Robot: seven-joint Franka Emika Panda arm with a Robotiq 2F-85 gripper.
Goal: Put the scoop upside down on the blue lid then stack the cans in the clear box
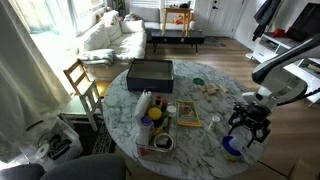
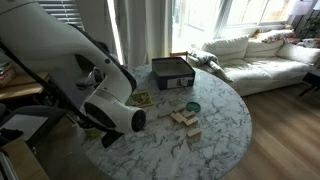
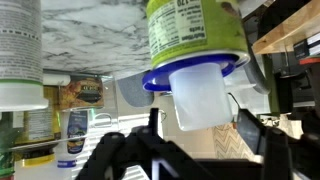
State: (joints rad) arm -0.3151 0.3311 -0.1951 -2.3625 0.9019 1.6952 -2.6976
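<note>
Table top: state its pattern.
White marble with grey veins; the table top shows best in an exterior view.

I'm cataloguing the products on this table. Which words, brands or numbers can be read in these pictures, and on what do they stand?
Little text reads with certainty.
On the green-labelled can, wrist view: 'Nutrition Facts' and '170', upside down; other print too blurred to read.
On the white container at that view's left edge: small print, too blurred.
On the small container below it: label blurred.
In both exterior views: every label too small.

Box on table; chair beside table; sofa behind chair.
</note>
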